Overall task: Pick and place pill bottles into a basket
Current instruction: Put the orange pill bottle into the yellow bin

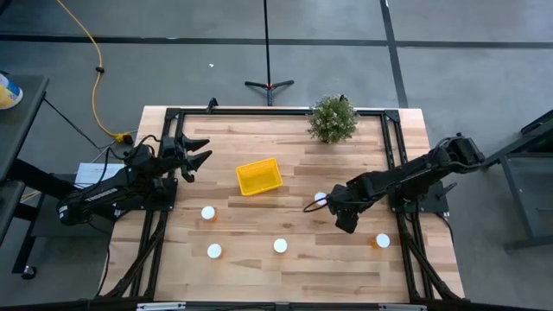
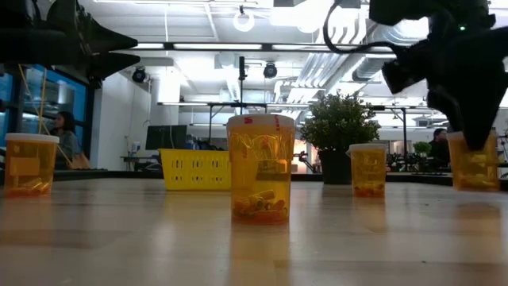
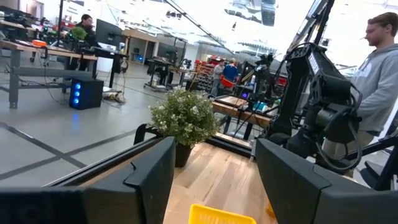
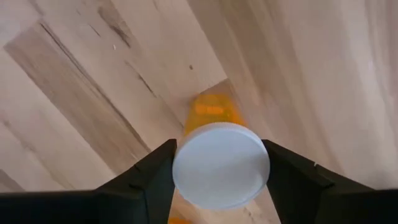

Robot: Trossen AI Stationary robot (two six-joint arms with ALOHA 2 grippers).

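Note:
My right gripper [image 1: 346, 223] points straight down, shut on an orange pill bottle [image 2: 474, 165] with a white cap [image 4: 221, 165]. In the high view the gripper hides this bottle. Other pill bottles stand upright on their bases: one just beside the gripper [image 1: 320, 199], one at the near right [image 1: 382, 241], one at the near middle [image 1: 280, 246], and two on the left [image 1: 208, 212] [image 1: 214, 250]. The yellow basket [image 1: 259, 176] sits at the table's middle. My left gripper [image 1: 200, 154] hangs open, level, above the table's left side, holding nothing. My right gripper pinches the bottle's white cap by its rim [image 4: 180, 168] between the two fingers [image 4: 152, 183], one on each side. The fingers come from above, pointing down. The bottle stays upright below them; I cannot tell whether its base touches the table.
A green potted plant [image 1: 333, 118] stands at the far edge, right of the basket. A black frame [image 1: 393, 147] runs along the table's sides. Bare wood lies between the basket and the near bottles. People show in the room beyond the table.

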